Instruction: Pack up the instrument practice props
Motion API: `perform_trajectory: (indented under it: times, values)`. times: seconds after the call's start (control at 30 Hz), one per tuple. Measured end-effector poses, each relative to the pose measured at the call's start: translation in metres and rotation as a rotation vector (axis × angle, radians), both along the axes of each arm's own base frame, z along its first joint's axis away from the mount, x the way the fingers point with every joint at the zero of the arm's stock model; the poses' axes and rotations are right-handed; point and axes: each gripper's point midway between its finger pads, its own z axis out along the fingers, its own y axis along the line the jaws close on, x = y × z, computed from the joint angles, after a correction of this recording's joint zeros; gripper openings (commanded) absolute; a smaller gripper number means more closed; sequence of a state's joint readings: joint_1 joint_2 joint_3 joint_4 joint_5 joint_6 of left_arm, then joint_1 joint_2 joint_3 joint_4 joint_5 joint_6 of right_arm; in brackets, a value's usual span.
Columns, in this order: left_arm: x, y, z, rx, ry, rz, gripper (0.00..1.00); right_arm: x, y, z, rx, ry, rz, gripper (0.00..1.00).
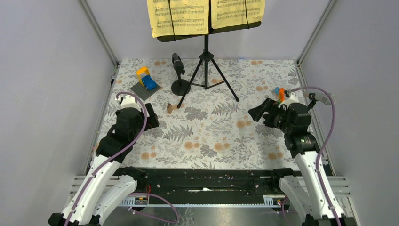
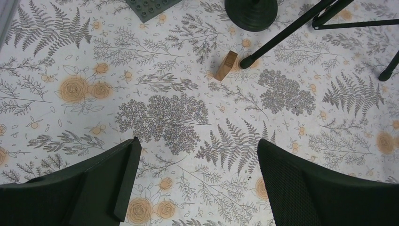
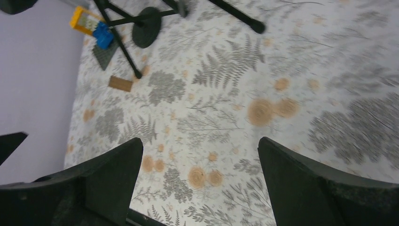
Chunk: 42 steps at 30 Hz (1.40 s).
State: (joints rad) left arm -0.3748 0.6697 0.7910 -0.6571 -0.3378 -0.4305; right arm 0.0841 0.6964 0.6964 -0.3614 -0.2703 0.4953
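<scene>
Grippers, 2: my left gripper (image 2: 195, 160) and my right gripper (image 3: 200, 160), jaws of both spread wide, holding nothing, above the floral cloth (image 1: 211, 136).
Music rack (image 1: 206, 56), 1: upright on its tripod legs, far middle, carrying yellow sheet-music pages (image 1: 181, 16).
Black microphone (image 1: 177, 62), 1: upright on a disc base (image 1: 180, 87), just left of the tripod.
Brown block (image 1: 169, 108), 1: beside the near-left tripod foot.
Toy block build (image 1: 146, 79), 1: far left, on the cloth.
</scene>
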Motion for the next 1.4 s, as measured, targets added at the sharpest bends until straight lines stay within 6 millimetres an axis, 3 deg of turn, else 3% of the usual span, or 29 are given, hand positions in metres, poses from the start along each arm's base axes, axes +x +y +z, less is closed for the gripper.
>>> perform_trajectory:
  times: [0.17,0.33,0.43,0.53,0.67,0.83,0.97,1.13,1.4]
  values:
    - [-0.002,-0.002,0.004,-0.011,-0.015,-0.013,0.99,0.034,0.036,0.005,0.055,-0.073,0.15,1.0]
    - [-0.003,-0.003,0.006,-0.02,-0.022,-0.021,0.99,0.056,0.12,0.009,-0.05,-0.142,0.374,0.95]
    - [-0.003,-0.002,0.007,-0.024,-0.027,-0.02,0.99,0.081,0.157,0.018,-0.077,-0.213,0.408,0.9]
    - [-0.004,-0.002,0.008,-0.027,-0.033,-0.022,0.99,0.115,0.168,0.016,-0.09,-0.26,0.359,0.84]
    - [-0.006,-0.001,0.011,-0.033,-0.044,-0.025,0.99,0.16,0.184,-0.001,-0.101,-0.296,0.315,0.82]
    - [-0.005,0.0,0.011,-0.037,-0.05,-0.026,0.99,0.203,0.208,-0.02,-0.109,-0.317,0.303,0.77]
    - [-0.004,0.001,0.008,-0.039,-0.037,-0.025,0.99,0.231,0.215,-0.025,-0.127,-0.358,0.264,0.71]
    - [-0.002,0.001,0.008,-0.046,-0.04,-0.027,0.99,0.255,0.215,-0.033,-0.171,-0.404,0.212,0.66]
    - [-0.001,0.004,0.007,-0.049,-0.038,-0.028,0.99,0.272,0.232,-0.058,-0.246,-0.498,0.211,0.62]
